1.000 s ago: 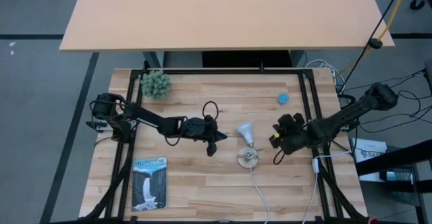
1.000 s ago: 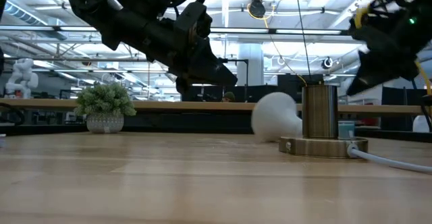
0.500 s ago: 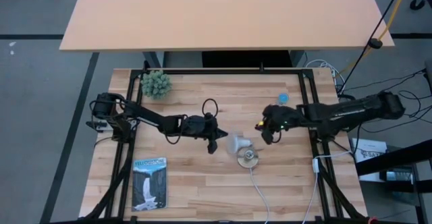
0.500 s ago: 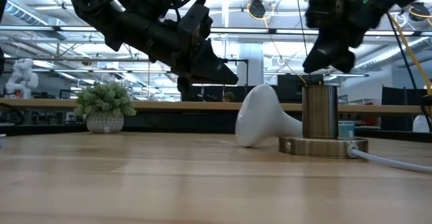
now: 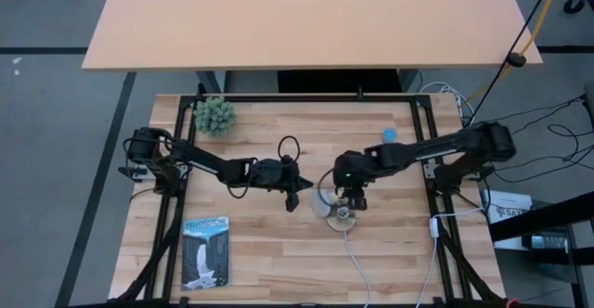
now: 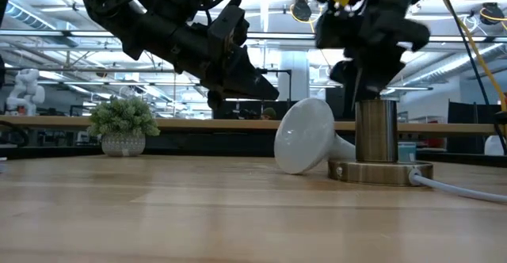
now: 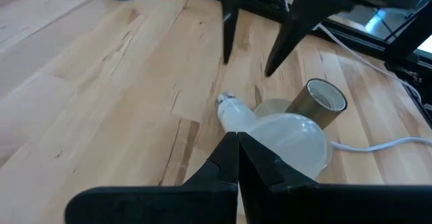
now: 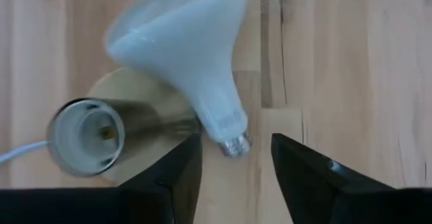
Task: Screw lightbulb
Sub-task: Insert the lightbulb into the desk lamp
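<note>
The white lightbulb (image 5: 324, 199) lies on its side on the table, its dome toward the table's left and its neck across the edge of the socket's base disc (image 8: 131, 89). The brass socket (image 5: 341, 217) stands upright with its white cord. My right gripper (image 8: 236, 143) is open and hovers above the bulb's grey screw base (image 8: 234, 145), one finger on either side, touching nothing. It also shows in the left wrist view (image 7: 250, 65). My left gripper (image 5: 292, 195) is shut and empty, just left of the bulb's dome (image 7: 287, 137).
A small potted plant (image 5: 214, 115) stands at the far left and a small blue object (image 5: 389, 134) at the far right. A booklet (image 5: 205, 250) lies near the front left. The socket's cord (image 5: 357, 257) runs to the near edge.
My right gripper has swung from just right of the socket toward the left, to above the bulb's screw base by the socket. The bulb has rolled and turned on the table, and its dome now lies nearer the left and near side. My left gripper has kept still.
</note>
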